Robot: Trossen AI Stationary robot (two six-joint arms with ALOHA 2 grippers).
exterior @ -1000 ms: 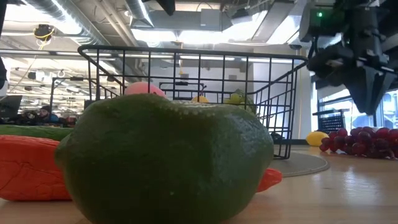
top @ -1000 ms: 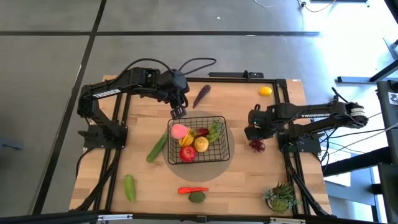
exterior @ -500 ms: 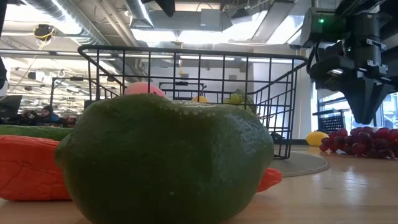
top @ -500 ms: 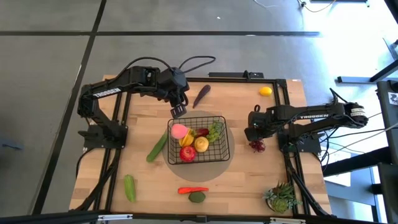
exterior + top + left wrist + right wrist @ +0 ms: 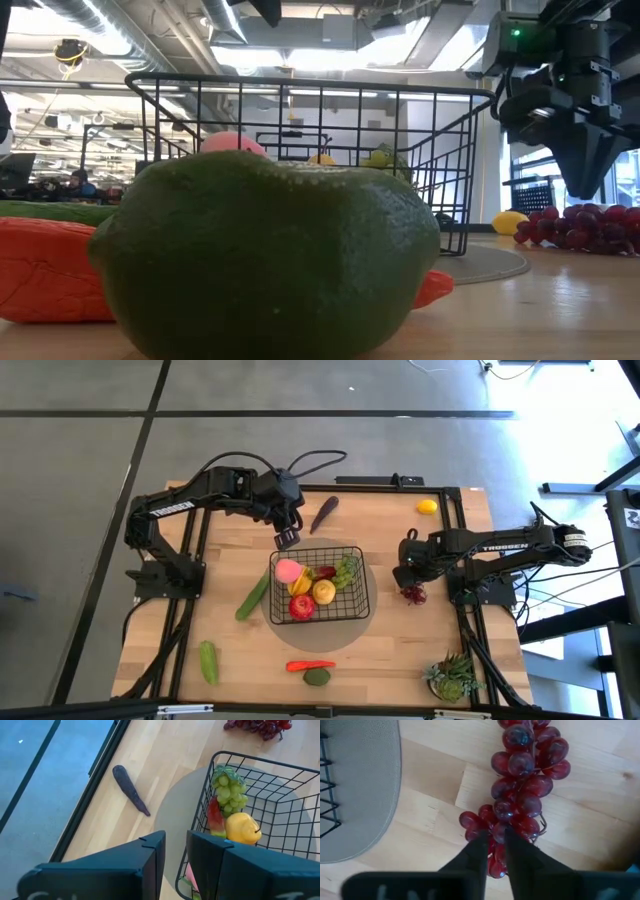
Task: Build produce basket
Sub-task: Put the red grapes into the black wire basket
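Your right gripper point(image 5: 494, 845) hangs directly above the dark red grapes point(image 5: 520, 795), which lie on bare wood near the right edge of the table point(image 5: 400, 650), just off the grey mat under the basket point(image 5: 355, 600). Its jaws stand nearly together with only a thin gap, and nothing is held between them. You would need to spread them before coming down. The bunch looks like a light, knobbly plastic cluster that may flex or roll, so judge it as something to pinch across its thicker middle, where the berries pack closest, rather than at the loose end berries or the thin stem, which could slip out. The basket sits at the middle of the table and already holds a pink peach point(image 5: 288, 569), a red tomato point(image 5: 301, 606), a yellow pear point(image 5: 324, 591) and green grapes point(image 5: 345, 569); its open wire sides are stiff, so lift clear over the rim. Your left gripper point(image 5: 175, 850) waits beside the basket's far left corner, jaws close together and empty. On the table outside the basket lie the eggplant point(image 5: 323, 513), a lemon point(image 5: 427, 506), two cucumbers, a chilli and a green fruit.
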